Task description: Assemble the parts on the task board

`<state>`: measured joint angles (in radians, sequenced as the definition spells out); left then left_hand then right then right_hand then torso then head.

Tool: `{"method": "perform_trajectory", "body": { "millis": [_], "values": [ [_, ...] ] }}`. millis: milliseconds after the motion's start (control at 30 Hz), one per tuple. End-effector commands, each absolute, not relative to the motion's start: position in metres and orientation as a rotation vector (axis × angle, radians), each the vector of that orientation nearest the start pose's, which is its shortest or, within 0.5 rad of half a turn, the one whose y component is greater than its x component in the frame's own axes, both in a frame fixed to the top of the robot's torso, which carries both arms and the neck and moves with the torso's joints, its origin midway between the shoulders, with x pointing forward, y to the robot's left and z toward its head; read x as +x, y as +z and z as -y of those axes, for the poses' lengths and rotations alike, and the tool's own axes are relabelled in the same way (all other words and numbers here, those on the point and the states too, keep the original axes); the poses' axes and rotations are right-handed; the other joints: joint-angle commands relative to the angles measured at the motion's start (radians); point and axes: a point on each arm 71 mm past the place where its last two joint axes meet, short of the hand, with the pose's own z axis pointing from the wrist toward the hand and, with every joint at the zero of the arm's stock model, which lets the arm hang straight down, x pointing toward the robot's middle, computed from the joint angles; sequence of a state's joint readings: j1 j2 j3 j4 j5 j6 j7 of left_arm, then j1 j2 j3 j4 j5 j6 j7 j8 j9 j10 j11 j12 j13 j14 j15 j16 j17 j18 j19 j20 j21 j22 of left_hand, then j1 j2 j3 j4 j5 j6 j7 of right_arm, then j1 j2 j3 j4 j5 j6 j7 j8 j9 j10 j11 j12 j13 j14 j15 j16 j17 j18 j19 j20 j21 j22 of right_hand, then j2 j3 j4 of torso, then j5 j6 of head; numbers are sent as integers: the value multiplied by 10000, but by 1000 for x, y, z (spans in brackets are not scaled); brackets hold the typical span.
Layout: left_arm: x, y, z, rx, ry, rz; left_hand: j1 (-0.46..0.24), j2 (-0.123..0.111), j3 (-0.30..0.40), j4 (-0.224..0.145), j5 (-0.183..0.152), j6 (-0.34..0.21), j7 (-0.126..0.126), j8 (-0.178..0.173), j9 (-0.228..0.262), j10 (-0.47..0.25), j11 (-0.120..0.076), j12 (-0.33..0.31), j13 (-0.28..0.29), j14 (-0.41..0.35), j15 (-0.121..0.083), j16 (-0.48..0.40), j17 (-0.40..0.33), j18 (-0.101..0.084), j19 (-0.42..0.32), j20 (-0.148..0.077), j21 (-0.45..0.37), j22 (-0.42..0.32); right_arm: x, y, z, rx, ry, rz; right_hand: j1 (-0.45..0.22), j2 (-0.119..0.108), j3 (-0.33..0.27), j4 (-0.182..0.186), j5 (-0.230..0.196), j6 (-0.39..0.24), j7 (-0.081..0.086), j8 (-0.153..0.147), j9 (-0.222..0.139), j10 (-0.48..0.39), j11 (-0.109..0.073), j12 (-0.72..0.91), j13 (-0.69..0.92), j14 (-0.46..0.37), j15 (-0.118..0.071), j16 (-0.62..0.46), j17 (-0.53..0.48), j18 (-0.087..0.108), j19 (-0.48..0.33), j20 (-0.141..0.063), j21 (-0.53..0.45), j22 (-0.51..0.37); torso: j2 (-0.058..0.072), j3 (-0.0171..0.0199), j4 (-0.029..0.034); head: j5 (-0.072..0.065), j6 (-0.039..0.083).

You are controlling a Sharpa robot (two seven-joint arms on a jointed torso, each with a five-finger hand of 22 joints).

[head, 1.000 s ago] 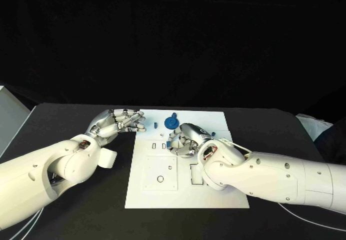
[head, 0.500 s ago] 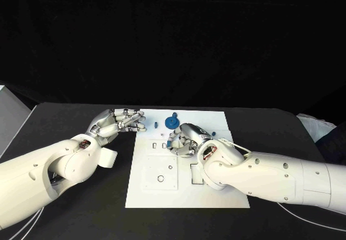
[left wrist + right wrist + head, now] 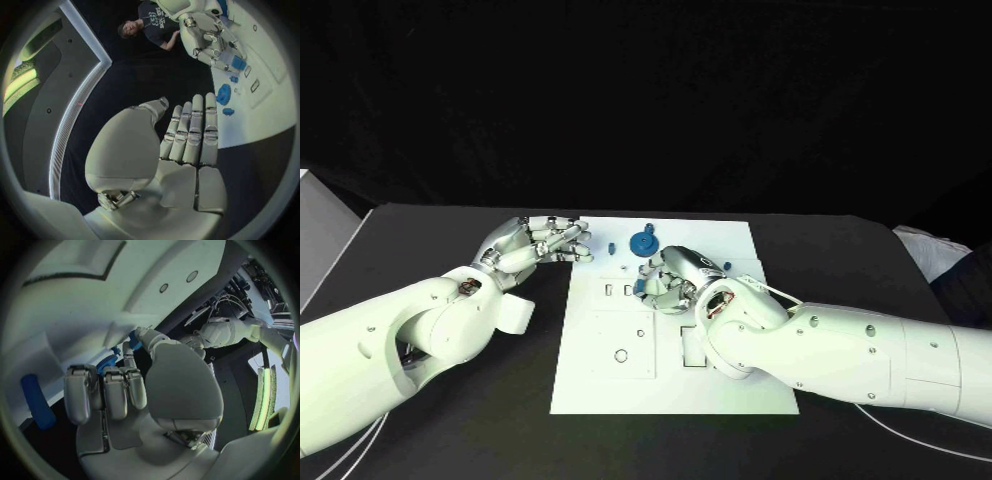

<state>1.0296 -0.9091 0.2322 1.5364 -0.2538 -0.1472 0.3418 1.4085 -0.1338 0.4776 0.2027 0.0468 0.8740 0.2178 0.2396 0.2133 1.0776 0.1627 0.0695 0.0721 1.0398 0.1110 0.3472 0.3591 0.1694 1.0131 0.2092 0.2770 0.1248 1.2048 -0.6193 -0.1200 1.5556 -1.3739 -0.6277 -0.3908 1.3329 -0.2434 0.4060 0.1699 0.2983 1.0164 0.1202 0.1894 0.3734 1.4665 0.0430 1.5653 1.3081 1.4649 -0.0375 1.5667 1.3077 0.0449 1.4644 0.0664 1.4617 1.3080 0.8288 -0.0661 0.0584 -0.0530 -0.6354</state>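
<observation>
the white board [image 3: 603,385] is lying on the black table [image 3: 444,440]. the right hand [image 3: 672,280] is resting over the board's middle, pinching a small blue part [image 3: 134,338] in its fingertips. the left hand [image 3: 538,243] is hovering released just beside the board's far left corner, fingers extended and empty. a blue gear [image 3: 643,243] is sitting near the far edge.
</observation>
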Motion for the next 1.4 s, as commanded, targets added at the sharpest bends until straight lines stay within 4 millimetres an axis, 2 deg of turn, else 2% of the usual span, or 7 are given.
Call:
{"method": "perform_trajectory", "body": {
  "millis": [33,300,600,900,1400],
  "values": [
    [486,-156,-232,-9051,-16639,-14264,-51,-14,53,-3,31,-39,77,-36,13,-33,39,-54,-15,-76,3,40,15,114,-56,22,25,-11,465,-193,99,1063,7220,-15708,-59,-59,-70,12,27,-150,30,-21,-29,914,-17,-79,2507,1059,28,41,2631,-111,596,-27,-39,1287,-2,1,4,-1,-8],
    [486,-156,-232,-9053,-16645,-14280,-51,-14,53,-3,31,-39,77,-36,13,-33,39,-54,-15,-76,3,40,15,114,-56,22,25,-11,463,-192,98,1055,7377,-15578,-67,-82,-90,9,21,-209,52,-43,-41,887,4,-107,2482,1059,44,41,2631,-112,598,-13,-38,1290,2,4,1,3,-17],
    [486,-157,-233,-9055,-16643,-14290,-51,-14,53,-3,31,-39,77,-36,13,-33,39,-54,-15,-76,3,40,15,114,-56,22,25,-11,463,-191,98,1092,7432,-15418,44,70,12,-44,18,-55,3,86,-1,962,-21,-29,2552,1059,30,41,2631,-121,618,-1,-7,1336,-7,-3,5,0,-6],
    [486,-157,-233,-9053,-16652,-14304,-51,-14,53,-3,31,-39,77,-36,13,-33,39,-54,-15,-76,3,40,15,114,-56,22,25,-11,464,-192,100,1048,7305,-15559,48,78,22,-50,22,-34,-5,104,4,974,-29,-17,2563,1059,24,41,2631,-121,620,-4,-4,1339,-3,4,-12,2,-1],
    [486,-157,-232,-9049,-16670,-14324,-87,-19,88,-38,30,-32,73,-54,30,-43,39,-42,-6,-107,6,55,82,117,-73,31,38,-13,466,-195,100,986,7140,-15754,43,74,22,-52,17,-25,-8,115,8,970,-32,-21,2559,1059,19,41,2631,-123,624,-7,2,1348,-3,9,0,-12,-14]
  ]
}}
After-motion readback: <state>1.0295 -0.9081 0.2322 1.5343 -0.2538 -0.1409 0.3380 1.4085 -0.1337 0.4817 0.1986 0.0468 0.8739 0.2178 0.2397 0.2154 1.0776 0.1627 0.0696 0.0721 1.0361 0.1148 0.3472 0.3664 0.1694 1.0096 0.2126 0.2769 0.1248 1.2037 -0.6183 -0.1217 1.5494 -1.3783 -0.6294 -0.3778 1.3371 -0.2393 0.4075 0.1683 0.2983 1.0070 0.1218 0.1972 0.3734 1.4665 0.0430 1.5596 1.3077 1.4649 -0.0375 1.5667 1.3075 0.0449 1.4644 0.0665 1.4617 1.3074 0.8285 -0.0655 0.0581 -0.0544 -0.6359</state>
